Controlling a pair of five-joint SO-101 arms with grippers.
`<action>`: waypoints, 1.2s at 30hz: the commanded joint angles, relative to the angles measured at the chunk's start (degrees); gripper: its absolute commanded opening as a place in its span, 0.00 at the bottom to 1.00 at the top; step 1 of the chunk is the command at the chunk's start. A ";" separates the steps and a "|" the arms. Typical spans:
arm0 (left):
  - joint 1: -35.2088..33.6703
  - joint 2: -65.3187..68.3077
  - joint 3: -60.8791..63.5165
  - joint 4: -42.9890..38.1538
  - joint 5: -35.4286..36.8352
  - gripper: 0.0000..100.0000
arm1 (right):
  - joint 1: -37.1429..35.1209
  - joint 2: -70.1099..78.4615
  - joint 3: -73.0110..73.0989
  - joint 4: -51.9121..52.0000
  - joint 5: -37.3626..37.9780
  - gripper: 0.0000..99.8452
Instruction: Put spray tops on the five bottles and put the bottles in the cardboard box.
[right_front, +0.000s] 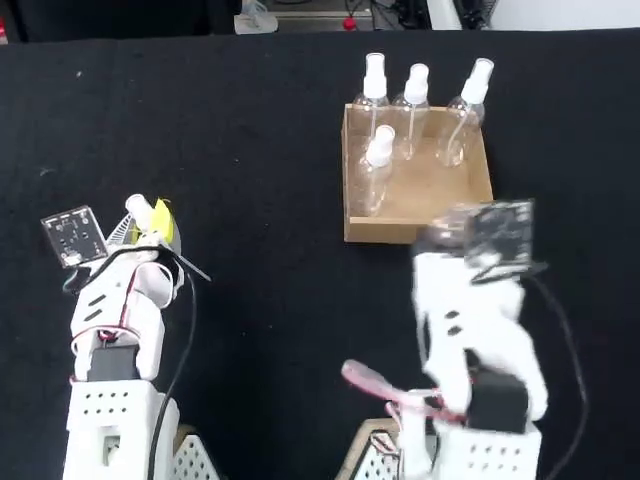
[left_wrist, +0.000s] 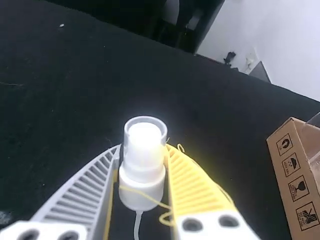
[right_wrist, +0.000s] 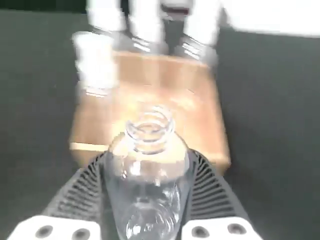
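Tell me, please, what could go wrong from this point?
The spray top in the left gripper is far from the uncapped bottle in the right gripper; its thin tube could miss the narrow neck. That bottle is close to the cardboard box; it might knock the four capped bottles standing inside.
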 joint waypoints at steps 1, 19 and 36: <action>-0.31 -0.97 -4.18 0.35 0.53 0.03 | -13.80 -3.21 2.24 -1.05 -0.18 0.01; 0.40 -0.97 -15.87 0.88 0.35 0.03 | -28.66 -3.82 33.71 -40.09 -0.62 0.01; 12.18 -0.97 -34.77 7.74 0.18 0.03 | -28.66 -3.82 34.86 -39.82 -0.53 0.01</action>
